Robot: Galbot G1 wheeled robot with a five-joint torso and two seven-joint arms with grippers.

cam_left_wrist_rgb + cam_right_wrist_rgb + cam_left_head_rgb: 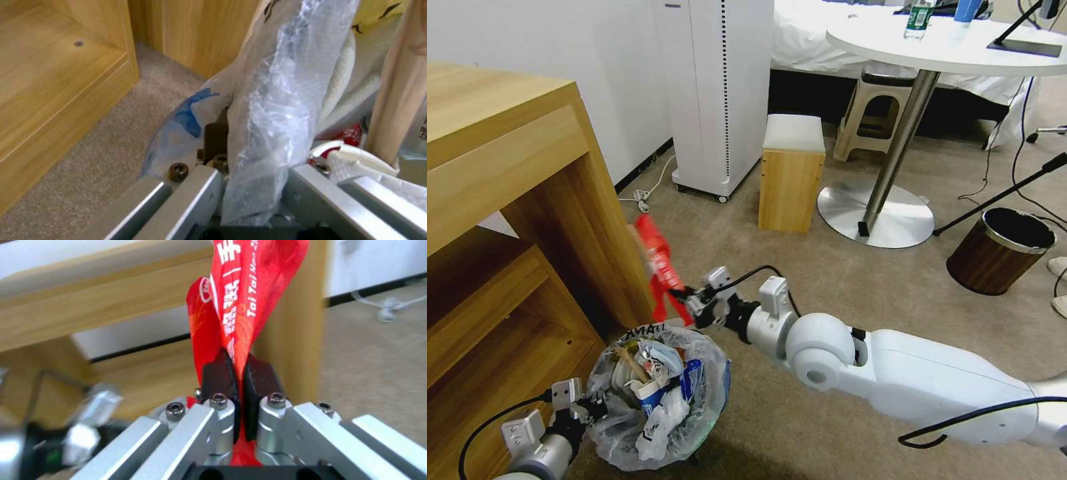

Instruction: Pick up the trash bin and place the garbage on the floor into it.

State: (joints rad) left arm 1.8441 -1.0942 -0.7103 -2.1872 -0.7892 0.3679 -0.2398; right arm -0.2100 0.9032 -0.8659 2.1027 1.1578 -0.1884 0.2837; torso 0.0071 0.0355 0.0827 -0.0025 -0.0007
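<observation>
Litter in the form of a red wrapper (657,267) was held pinched between the closed pads (217,378) of the right end effector (686,301), with the strip standing nearly upright and its long axis running up from the grip beside the wooden desk (514,167). The trash bin (657,400) lay just below and slightly to the robot's left of that end effector, its open mouth facing up and its clear bag already loaded with a blue-white paper cup (660,390), a wooden stick (630,363) and crumpled tissue (657,427). The wrapper's lower end was judged to hang close above the bin's far rim, so only a short carry toward the robot and downward seemed to be needed before release. The right arm was stretched low across the beige carpet (854,293) from the robot's right, its wrist pointed toward the desk. The left end effector (584,407) was clamped on the left rim of the bin, plastic liner (267,110) bunched between its fingers, and the bin appeared to be held just off the floor. A brown bin (1000,250) stood well apart, to the right.
</observation>
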